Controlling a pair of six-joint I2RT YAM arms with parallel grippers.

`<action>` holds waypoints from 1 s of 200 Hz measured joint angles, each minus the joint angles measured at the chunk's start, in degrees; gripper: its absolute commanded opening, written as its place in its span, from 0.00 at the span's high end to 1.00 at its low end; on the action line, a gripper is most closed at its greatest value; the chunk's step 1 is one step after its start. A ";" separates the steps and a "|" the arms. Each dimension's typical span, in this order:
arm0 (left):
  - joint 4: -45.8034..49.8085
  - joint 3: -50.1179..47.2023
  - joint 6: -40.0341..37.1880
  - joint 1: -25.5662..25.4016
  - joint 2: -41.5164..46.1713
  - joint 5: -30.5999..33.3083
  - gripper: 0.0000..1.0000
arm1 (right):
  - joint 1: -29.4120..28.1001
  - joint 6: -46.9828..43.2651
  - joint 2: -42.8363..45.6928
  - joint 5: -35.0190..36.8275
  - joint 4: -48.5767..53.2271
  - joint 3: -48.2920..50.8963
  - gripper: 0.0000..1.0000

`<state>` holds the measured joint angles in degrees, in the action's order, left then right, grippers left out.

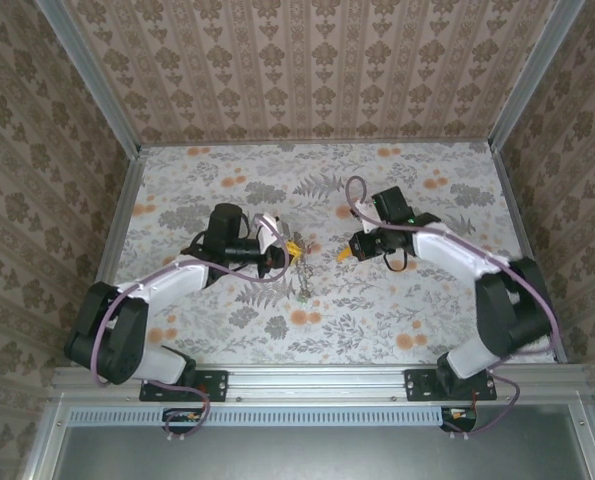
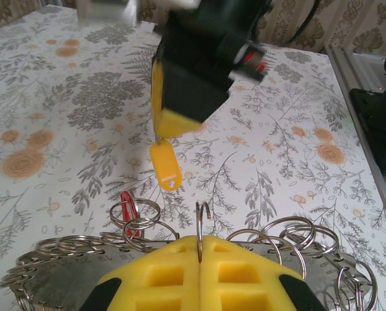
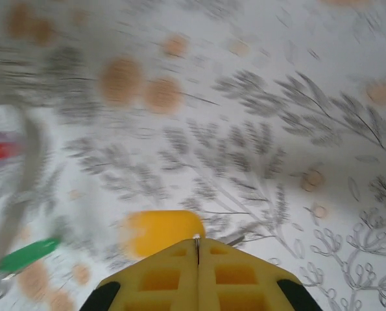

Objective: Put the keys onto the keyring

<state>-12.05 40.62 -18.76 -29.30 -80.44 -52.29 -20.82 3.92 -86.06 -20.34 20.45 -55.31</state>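
My left gripper (image 2: 199,241) is shut on the keyring (image 2: 200,220), a thin wire hoop standing on edge between the yellow fingertips, its open end curling up. Just beyond it my right gripper (image 2: 174,122) is shut on a yellow-headed key (image 2: 165,167), which dangles below its tip, apart from the hoop. A red key (image 2: 126,202) hangs among smaller rings at the left. In the top view the left gripper (image 1: 288,248) and right gripper (image 1: 345,252) face each other at mid-table. The right wrist view is blurred, with the right gripper (image 3: 198,241), the yellow key (image 3: 159,232) and a green key (image 3: 27,254).
A metal plate (image 2: 63,275) fringed with several wire rings (image 2: 290,234) lies under my left fingers. A string of rings (image 1: 303,278) trails toward the near edge. Aluminium rails (image 1: 117,230) and patterned walls enclose the floral table (image 1: 397,310).
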 measured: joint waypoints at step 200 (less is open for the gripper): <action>-4.31 1.16 2.71 -4.44 -4.24 -0.44 1.00 | -8.44 -22.58 12.57 -17.20 -22.08 11.69 1.00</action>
<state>-16.36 41.78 -16.05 -33.74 -84.68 -52.73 -29.26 -18.65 -73.49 -37.54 -1.63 -43.62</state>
